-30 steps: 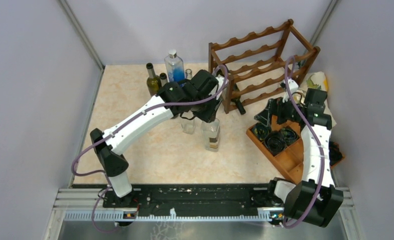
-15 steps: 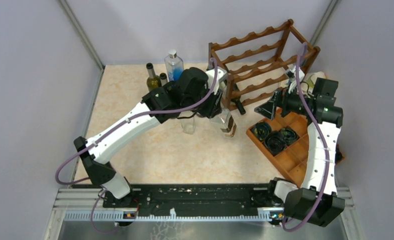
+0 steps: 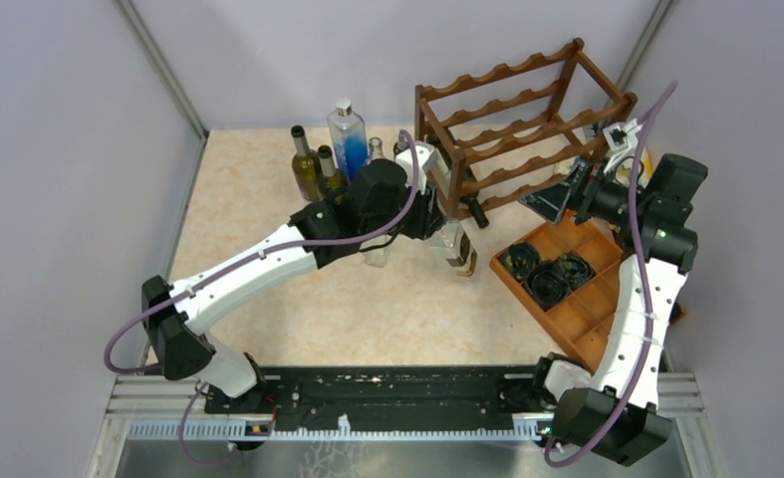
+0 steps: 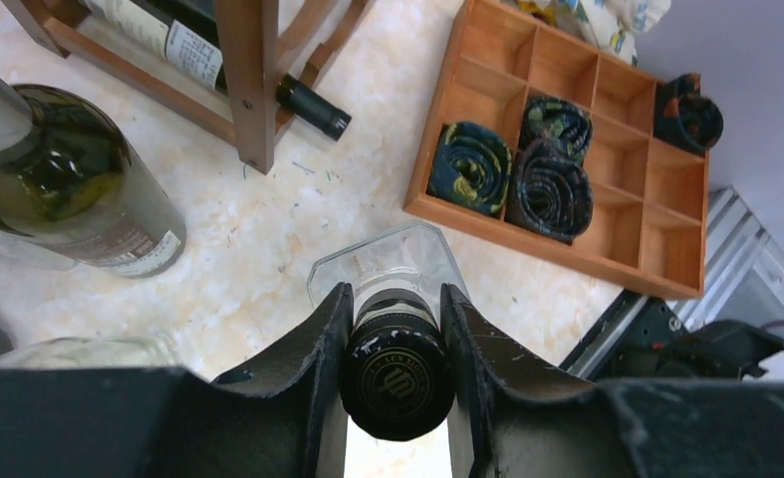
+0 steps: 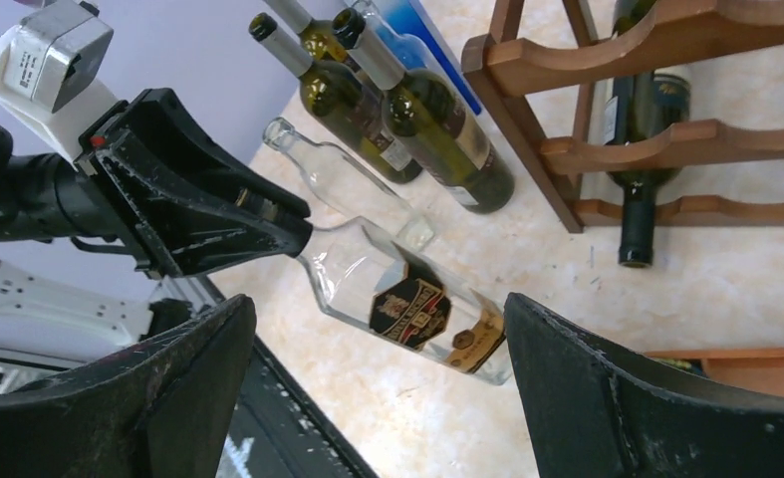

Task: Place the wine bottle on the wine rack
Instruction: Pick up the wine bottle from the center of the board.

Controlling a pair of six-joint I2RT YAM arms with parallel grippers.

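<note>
So the left gripper [image 4: 395,301] is clamped on the neck of a clear, dark-labelled glass wine bottle [image 5: 407,299] tilted near the reddish-brown wooden wine rack [image 3: 507,110], and the right gripper [image 3: 557,197] has its jaws wide apart, empty.

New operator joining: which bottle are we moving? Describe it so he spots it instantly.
Find the wooden rack, back right. Before its left end, the left hand grips a bottle by the neck. It is tilted, clear glass with a black-and-gold label, unlike the upright green bottles.
</note>
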